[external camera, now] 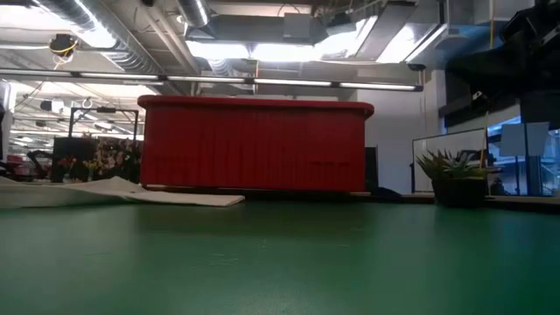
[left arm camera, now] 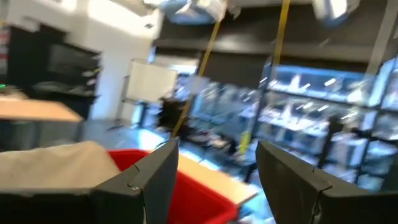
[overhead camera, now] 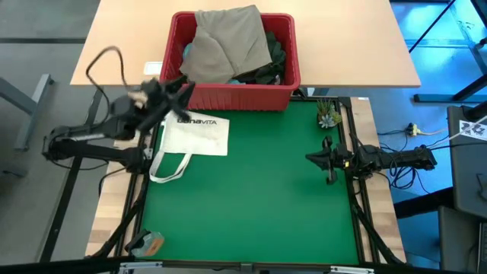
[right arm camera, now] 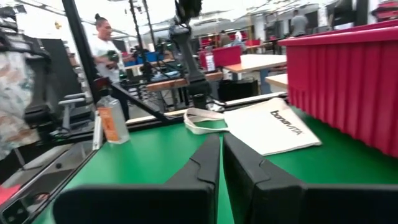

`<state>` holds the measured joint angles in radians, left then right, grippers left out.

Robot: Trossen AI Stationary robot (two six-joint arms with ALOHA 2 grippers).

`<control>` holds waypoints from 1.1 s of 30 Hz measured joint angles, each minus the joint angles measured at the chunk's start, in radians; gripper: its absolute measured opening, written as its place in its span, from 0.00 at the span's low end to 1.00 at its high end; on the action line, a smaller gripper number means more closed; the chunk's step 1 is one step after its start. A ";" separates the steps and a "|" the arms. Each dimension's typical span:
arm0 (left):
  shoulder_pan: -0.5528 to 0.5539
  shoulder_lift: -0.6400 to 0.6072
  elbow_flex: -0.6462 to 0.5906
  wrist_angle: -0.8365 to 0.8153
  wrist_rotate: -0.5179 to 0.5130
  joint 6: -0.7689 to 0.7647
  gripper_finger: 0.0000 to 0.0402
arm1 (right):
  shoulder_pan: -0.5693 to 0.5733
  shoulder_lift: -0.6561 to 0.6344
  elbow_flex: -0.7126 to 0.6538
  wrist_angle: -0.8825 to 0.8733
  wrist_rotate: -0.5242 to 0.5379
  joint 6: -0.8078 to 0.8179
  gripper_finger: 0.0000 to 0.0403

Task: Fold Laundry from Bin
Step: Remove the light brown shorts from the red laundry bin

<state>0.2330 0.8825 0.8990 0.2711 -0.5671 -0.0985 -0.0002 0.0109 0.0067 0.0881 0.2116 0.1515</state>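
The red bin point(overhead camera: 232, 97) stands just past the green mat's far edge and shows as a red wall in the low view point(external camera: 254, 144). Laundry fills it: a khaki-tan garment point(overhead camera: 228, 42) lies on top, with dark green cloth point(overhead camera: 275, 65) and a bit of turquoise point(overhead camera: 186, 52) beside it. My left gripper point(overhead camera: 183, 85) hovers raised at the bin's near left corner. In its wrist view it stands open point(left arm camera: 217, 180), with nothing between its fingers, looking over the bin's rim point(left arm camera: 186, 193) and the khaki cloth point(left arm camera: 56, 165). My right gripper point(overhead camera: 323, 160) waits shut point(right arm camera: 222, 162) at the mat's right edge.
A white "bonaVITA" tote bag point(overhead camera: 194, 135) lies flat on the mat's far left, under my left arm. A small potted plant point(overhead camera: 329, 114) stands at the far right corner. A clear bottle with an orange label stands at the near left corner. A person point(right arm camera: 106, 43) stands beyond the table's left.
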 joint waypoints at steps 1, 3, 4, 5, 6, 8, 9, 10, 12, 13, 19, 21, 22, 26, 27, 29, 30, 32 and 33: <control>0.031 0.052 0.069 -0.050 0.000 -0.004 0.53 | 0.000 0.000 0.000 0.000 0.011 0.000 0.05; 0.097 0.147 0.197 -0.143 0.001 -0.009 0.53 | 0.000 0.000 0.000 -0.001 0.032 -0.001 0.05; 0.132 0.194 0.255 -0.189 0.001 -0.026 0.53 | 0.000 0.000 0.000 -0.001 0.041 0.000 0.05; 0.167 0.239 0.311 -0.233 0.005 -0.050 0.53 | 0.000 0.000 0.000 -0.001 0.050 0.000 0.05; 0.204 0.283 0.364 -0.274 0.013 -0.081 0.53 | 0.000 0.000 0.000 -0.001 0.057 0.000 0.05; 0.281 0.371 0.461 -0.358 0.049 -0.140 0.53 | 0.000 0.000 0.000 -0.002 0.066 0.000 0.05; 0.319 0.414 0.503 -0.391 0.079 -0.170 0.53 | 0.000 0.000 0.000 -0.002 0.068 0.000 0.05; 0.356 0.458 0.540 -0.417 0.104 -0.196 0.53 | 0.000 0.000 0.000 -0.003 0.068 0.000 0.05; 0.422 0.546 0.609 -0.467 0.149 -0.241 0.53 | 0.000 0.000 0.000 -0.003 0.068 0.000 0.05; 0.453 0.590 0.640 -0.483 0.168 -0.260 0.53 | 0.000 0.000 0.000 -0.003 0.068 0.000 0.05; 0.595 0.839 0.795 -0.535 0.306 -0.372 0.53 | 0.000 0.000 0.000 -0.004 0.069 0.000 0.05; 0.626 0.912 0.840 -0.536 0.327 -0.391 0.53 | 0.000 0.000 0.000 -0.009 0.069 0.000 0.05; 0.641 0.947 0.861 -0.536 0.327 -0.393 0.52 | 0.000 0.000 0.000 -0.011 0.069 0.000 0.05; 0.690 1.053 0.919 -0.548 0.321 -0.433 0.51 | 0.000 0.000 0.000 -0.011 0.069 0.000 0.05; 0.702 1.075 0.929 -0.557 0.322 -0.453 0.51 | 0.000 0.000 0.000 -0.011 0.069 0.000 0.05; 0.723 1.112 0.942 -0.575 0.320 -0.487 0.51 | 0.000 0.000 0.000 -0.011 0.069 0.000 0.05; 0.733 1.127 0.946 -0.578 0.320 -0.498 0.51 | 0.000 0.000 0.000 -0.011 0.069 0.000 0.05; 0.751 1.148 0.946 -0.577 0.321 -0.503 0.51 | 0.000 0.000 0.000 -0.011 0.069 0.000 0.05; 0.759 1.160 0.948 -0.575 0.319 -0.504 0.51 | 0.000 0.000 0.000 -0.011 0.069 0.000 0.05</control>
<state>0.9924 2.0425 1.8469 -0.3039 -0.2478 -0.6025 -0.0002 0.0109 0.0067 0.0772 0.2805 0.1513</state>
